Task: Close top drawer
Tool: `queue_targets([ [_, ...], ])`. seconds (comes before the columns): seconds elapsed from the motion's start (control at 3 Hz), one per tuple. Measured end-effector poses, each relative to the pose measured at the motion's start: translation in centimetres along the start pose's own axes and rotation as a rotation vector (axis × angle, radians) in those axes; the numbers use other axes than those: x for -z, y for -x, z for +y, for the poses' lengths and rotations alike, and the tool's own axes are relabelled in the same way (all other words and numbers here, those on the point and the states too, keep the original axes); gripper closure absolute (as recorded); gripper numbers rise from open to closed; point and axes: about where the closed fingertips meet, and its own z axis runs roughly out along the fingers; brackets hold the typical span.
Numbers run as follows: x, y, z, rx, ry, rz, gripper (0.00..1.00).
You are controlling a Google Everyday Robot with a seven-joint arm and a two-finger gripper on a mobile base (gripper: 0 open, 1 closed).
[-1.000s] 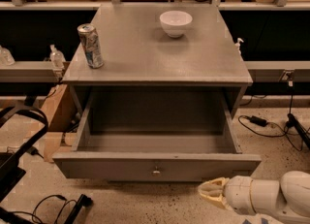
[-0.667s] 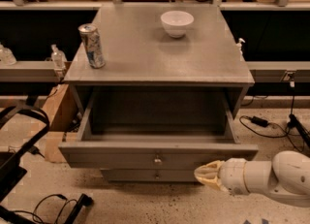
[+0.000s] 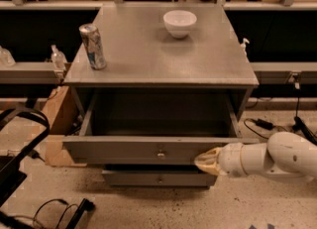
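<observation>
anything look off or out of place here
Only the top drawer: it stands pulled well out of the cabinet, with the hand at the right end of its front. The can and bowl sit upright on top; nothing looks spilled or damaged.

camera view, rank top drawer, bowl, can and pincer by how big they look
1. top drawer, open, by far largest
2. can and bowl: about alike
3. pincer at the drawer front's right end; nearer the camera, so unsure
</observation>
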Motion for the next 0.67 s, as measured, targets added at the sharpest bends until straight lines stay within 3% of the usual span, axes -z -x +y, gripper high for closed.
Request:
queue_targets([
  [0.33,-0.2,0.4,-0.6,0.005,-0.003,0.005,1.00],
  [0.67,-0.9,1.9,-3.1,0.023,-0.013,0.019,1.00],
])
